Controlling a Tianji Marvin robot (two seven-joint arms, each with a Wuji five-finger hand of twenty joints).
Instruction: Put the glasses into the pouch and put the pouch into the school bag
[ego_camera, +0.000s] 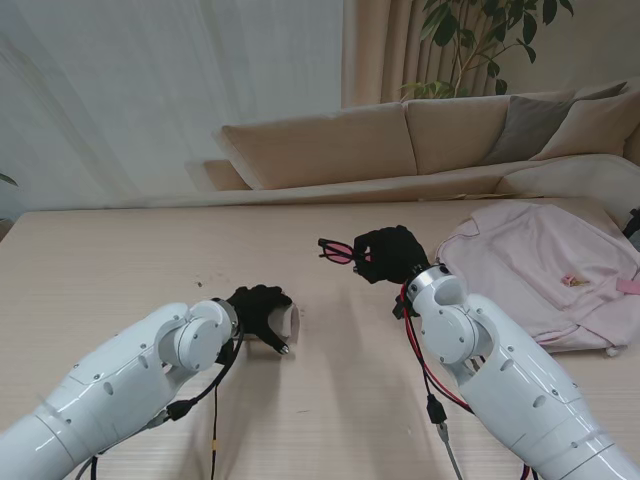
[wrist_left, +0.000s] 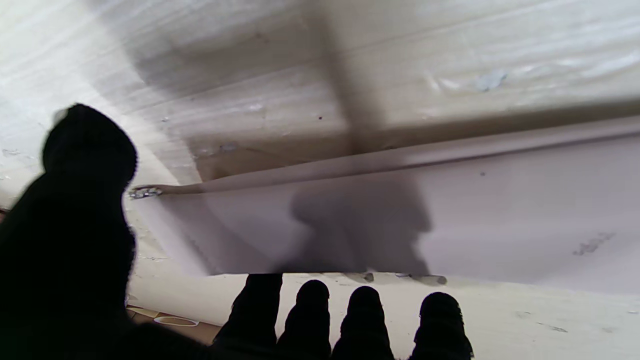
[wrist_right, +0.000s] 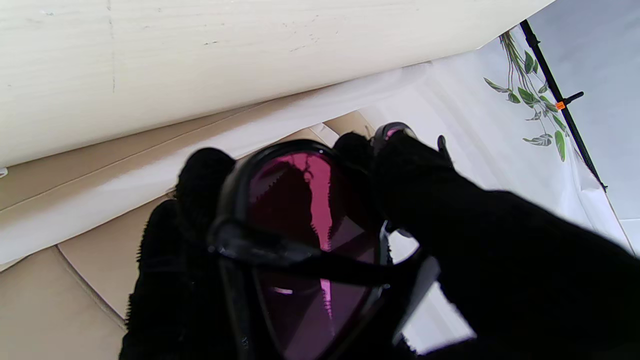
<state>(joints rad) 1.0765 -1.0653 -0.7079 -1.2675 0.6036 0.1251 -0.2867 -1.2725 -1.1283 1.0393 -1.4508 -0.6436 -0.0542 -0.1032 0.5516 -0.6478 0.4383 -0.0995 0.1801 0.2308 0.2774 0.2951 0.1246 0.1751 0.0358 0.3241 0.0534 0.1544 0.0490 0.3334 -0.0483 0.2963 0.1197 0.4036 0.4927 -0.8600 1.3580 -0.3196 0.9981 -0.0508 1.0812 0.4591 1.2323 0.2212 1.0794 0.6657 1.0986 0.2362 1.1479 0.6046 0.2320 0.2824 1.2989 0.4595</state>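
Fingers (wrist_right: 200, 180) of the right hand (ego_camera: 392, 254) are clamped on the glasses (ego_camera: 337, 250), dark frame with pink lenses, and they're up off the table (ego_camera: 120, 260), not resting on it. In the right wrist view a lens fills the middle of the frame with black fingers curled on both sides of it, so the grip looks solid to me.

Using the pouch (ego_camera: 283, 322) as the landmark: the glasses hang to its right and farther from me, a clear gap between them. The left hand (ego_camera: 258, 312) is right on the pouch, covering most of it in the stand view, so only a pale edge peeks out on its right side. In the left wrist view the fingers (wrist_left: 312, 315) are bunched along the pouch's pale fabric (wrist_left: 500, 215) and the thumb sits off to one side. It looks like it's pinning or gripping the pouch, probably to keep the mouth open, but I can't tell if the mouth really is open.

The bag (ego_camera: 545, 270), pink, lies flat well to the right of the pouch, past the right hand. Can't tell if it's unzipped.

So progress-wise: glasses picked up, pouch steadied, that's it. Left to do: carry the glasses over, slide them in, then move the pouch across into the bag. I'd say under halfway.
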